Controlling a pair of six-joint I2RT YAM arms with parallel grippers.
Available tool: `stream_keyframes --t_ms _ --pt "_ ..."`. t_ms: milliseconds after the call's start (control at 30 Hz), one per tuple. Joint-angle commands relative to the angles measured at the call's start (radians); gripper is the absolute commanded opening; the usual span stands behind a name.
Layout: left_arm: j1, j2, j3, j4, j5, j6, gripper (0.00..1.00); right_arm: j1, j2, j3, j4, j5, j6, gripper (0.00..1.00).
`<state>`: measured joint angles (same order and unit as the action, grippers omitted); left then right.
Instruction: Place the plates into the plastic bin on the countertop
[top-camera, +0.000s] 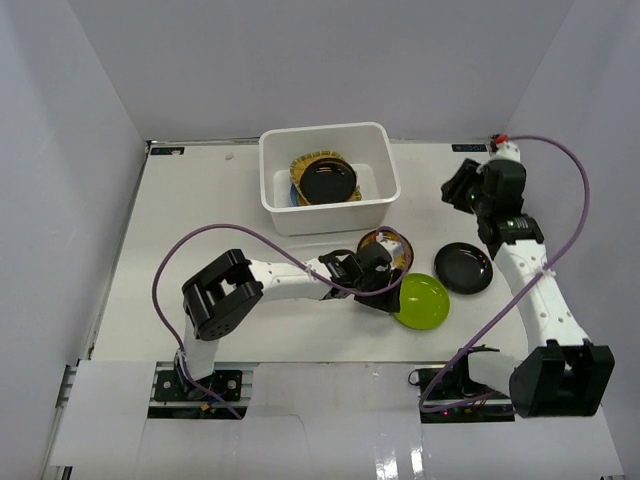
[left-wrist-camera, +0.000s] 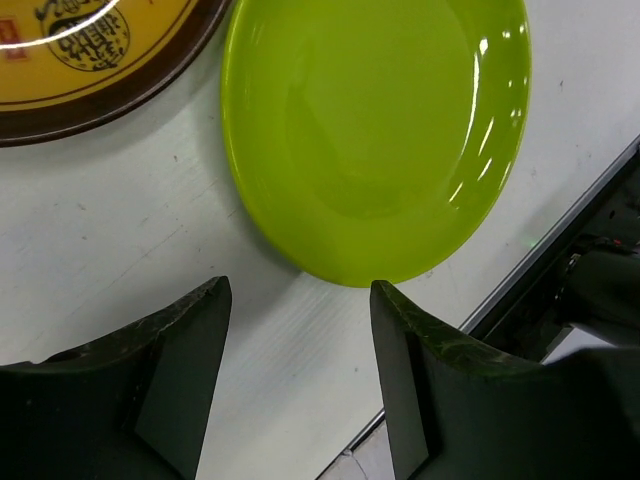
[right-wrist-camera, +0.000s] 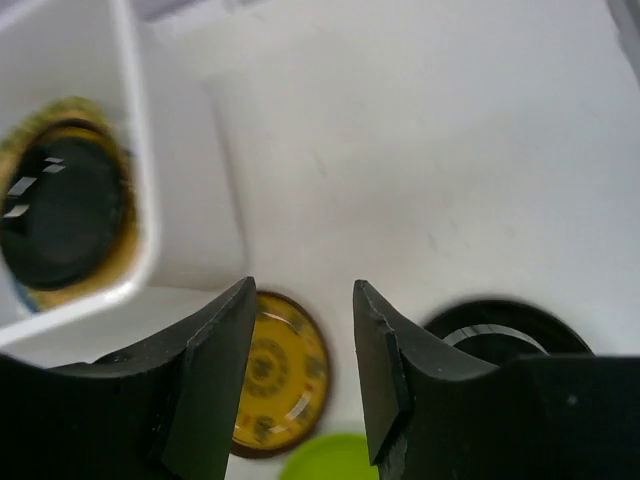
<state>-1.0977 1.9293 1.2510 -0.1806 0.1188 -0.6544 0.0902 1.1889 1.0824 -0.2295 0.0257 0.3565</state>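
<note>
Top external view shows the plastic bin (top-camera: 330, 218) holding a stack topped by a glossy black plate (top-camera: 328, 182). Three plates remain on the countertop (top-camera: 200, 220): the gold-patterned plate (top-camera: 392, 241), the lime green plate (top-camera: 425, 302) and a second black plate (top-camera: 465, 268). At the lime rim the left gripper (left-wrist-camera: 300, 290) hovers, jaws wide and empty; the right gripper (right-wrist-camera: 305, 290) hangs parted, holding nothing.

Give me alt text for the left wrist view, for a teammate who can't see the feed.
The left gripper, open and empty, hangs over the countertop right at the near rim of a lime green plate. A gold-patterned plate with a dark rim shows partly at upper left.
</note>
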Motion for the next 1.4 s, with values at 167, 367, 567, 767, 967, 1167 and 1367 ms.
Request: stream_keyframes --t_ms 167,367,567,767,967,1167,1367 --pt "-0.013 0.054 0.039 0.027 -0.025 0.015 0.68 -0.225 -0.273 -0.389 -0.004 0.23 0.059 0.52" --pt "-0.013 0.066 0.013 0.072 -0.061 0.002 0.1 -0.313 -0.371 -0.553 -0.004 0.287 0.11 0.61" --pt "-0.013 -0.044 -0.065 0.085 -0.042 -0.001 0.0 -0.362 -0.367 -0.639 0.001 0.266 0.119 0.67" --pt "-0.011 -0.262 -0.078 0.043 -0.047 0.033 0.0 -0.395 -0.302 -0.67 0.016 0.195 0.128 0.68" --pt "-0.01 -0.342 -0.061 -0.039 -0.05 0.073 0.0 -0.437 -0.313 -0.707 0.016 0.174 0.13 0.7" --pt "0.012 -0.359 -0.05 -0.206 0.027 0.142 0.27 -0.471 -0.293 -0.742 0.047 0.097 0.13 0.7" --pt "0.01 -0.374 -0.214 -0.224 0.22 0.154 0.7 -0.478 -0.224 -0.766 0.133 -0.001 0.153 0.57"
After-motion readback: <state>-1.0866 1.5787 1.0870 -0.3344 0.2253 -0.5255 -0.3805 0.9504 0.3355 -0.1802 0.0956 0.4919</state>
